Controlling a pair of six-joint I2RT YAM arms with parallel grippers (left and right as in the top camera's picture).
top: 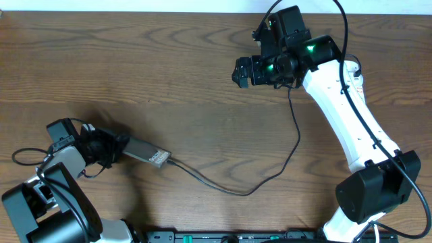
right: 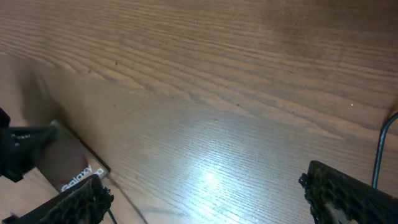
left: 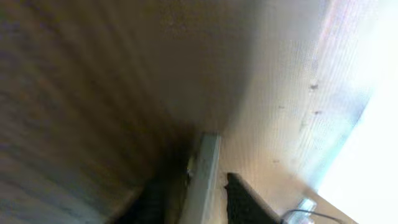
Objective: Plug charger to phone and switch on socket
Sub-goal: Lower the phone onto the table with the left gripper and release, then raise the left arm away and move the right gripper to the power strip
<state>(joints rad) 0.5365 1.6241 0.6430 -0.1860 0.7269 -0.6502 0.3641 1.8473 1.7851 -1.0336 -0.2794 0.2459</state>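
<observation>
Phone (top: 146,154) is found at the lower left of the worktop (top: 135,61), its left end between the fingers of the left claw (top: 119,148), which is partly open and still opening. In the left wrist view, which is badly blurred, a pale edge of the phone is seen standing between two dark fingers (left: 245,202). In the right wrist view the word "Galaxy" can be read on its grey-brown face. Whether the phone is rested on the worktop or raised just off it cannot be told.

The charger (top: 250,192) is seen as a thin black cable meeting the phone's right end. From there it is laid in a loose curve to the right across the wood and then led up toward the right arm's wrist, where it is lost from sight. Whether its plug tip is seated in the phone cannot be told.

The right claw (top: 241,71) is held at the upper right, well apart from the phone. Its fingers (right: 348,193) are spread wide and nothing is held between them.
</observation>
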